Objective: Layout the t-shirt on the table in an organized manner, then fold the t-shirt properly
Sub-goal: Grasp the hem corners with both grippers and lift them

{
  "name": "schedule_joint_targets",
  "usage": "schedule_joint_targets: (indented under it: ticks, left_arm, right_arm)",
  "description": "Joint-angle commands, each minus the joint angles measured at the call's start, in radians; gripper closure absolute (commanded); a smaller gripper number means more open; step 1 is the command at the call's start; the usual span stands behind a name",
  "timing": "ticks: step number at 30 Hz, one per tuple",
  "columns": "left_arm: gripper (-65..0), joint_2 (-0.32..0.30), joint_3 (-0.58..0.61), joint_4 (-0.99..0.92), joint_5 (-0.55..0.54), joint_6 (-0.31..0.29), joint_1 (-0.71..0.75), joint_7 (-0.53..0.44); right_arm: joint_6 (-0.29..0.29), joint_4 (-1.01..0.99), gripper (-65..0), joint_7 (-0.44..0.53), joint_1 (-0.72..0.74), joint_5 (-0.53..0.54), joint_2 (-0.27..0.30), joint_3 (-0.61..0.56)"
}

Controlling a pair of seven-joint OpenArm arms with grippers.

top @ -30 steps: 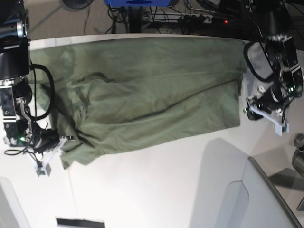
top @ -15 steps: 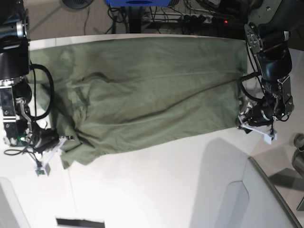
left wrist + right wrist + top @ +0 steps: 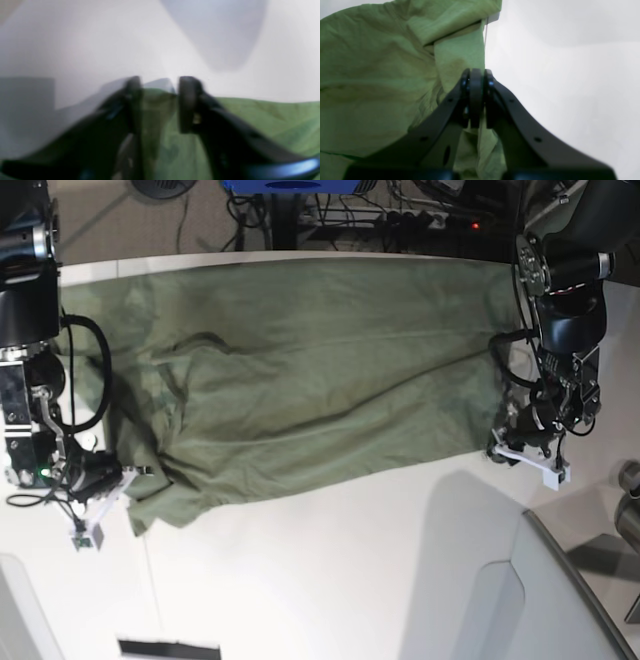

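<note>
At lower left of the base view, the right gripper (image 3: 128, 477) has its jaws pressed together on the near corner of the t-shirt (image 3: 300, 370); the right wrist view shows the two black fingers (image 3: 488, 100) meeting flat, with a fold of green cloth caught between them and white table (image 3: 570, 87) to their right. At right of the base view, the left gripper (image 3: 503, 442) sits at the shirt's other near corner. Its wrist view, blurred, shows two dark pads (image 3: 187, 105) standing apart with green cloth in the gap; whether they actually pinch the cloth cannot be told.

One t-shirt, olive green, lies spread lengthwise across the upper half of the base view, on one white table (image 3: 330, 580). Its far edge runs along the table's far edge, its near edge slants from lower left up toward the right, and long creases cross its middle. Two arms work it, one at each end: the right arm (image 3: 25, 380) down the left border, the left arm (image 3: 565, 300) at upper right. Cables (image 3: 350, 215) lie on the floor beyond the table at top.
</note>
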Motion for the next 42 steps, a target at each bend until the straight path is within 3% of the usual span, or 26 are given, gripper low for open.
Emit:
schedule_joint_targets:
  ticks: [1,3,4,12,20,28,36,42]
  left_arm:
    - [-10.4,-0.001,0.003,-0.004,0.017,0.012,-0.003,0.051]
    - [-0.5,-0.001,0.003,-0.004,0.017,0.012,-0.003,0.051]
    - [0.0,-0.001,0.003,-0.004,0.017,0.012,-0.003,0.051]
    - [0.0,-0.004,0.005,0.016,0.019,0.012,-0.038,0.069]
    - [0.0,-0.007,0.005,0.218,0.019,0.011,-0.081,0.24]
    - [0.0,-0.006,0.005,0.313,0.019,0.012,-0.139,0.301]
    - [0.0,-0.004,0.005,0.373,0.019,0.012,-0.153,0.301]
    - [0.0,-0.006,0.005,0.393,0.019,0.012,-0.179,0.301]
  right_arm:
    - [0.002,0.017,0.0,0.02,0.026,0.003,0.012,0.005]
    - [0.002,0.017,0.0,0.02,0.026,0.003,0.012,0.005]
    - [0.002,0.017,0.0,0.022,0.026,0.003,0.012,0.005]
    - [0.002,0.017,0.0,0.029,0.027,0.003,0.011,0.005]
    - [0.002,0.016,0.0,0.095,0.055,0.001,0.043,0.005]
    - [0.004,-0.083,0.0,0.157,0.107,0.001,0.072,0.003]
    - [0.14,-0.196,0.0,0.341,0.121,0.001,0.109,0.006]
    - [0.157,-0.239,0.0,0.427,0.139,0.001,0.133,0.005]
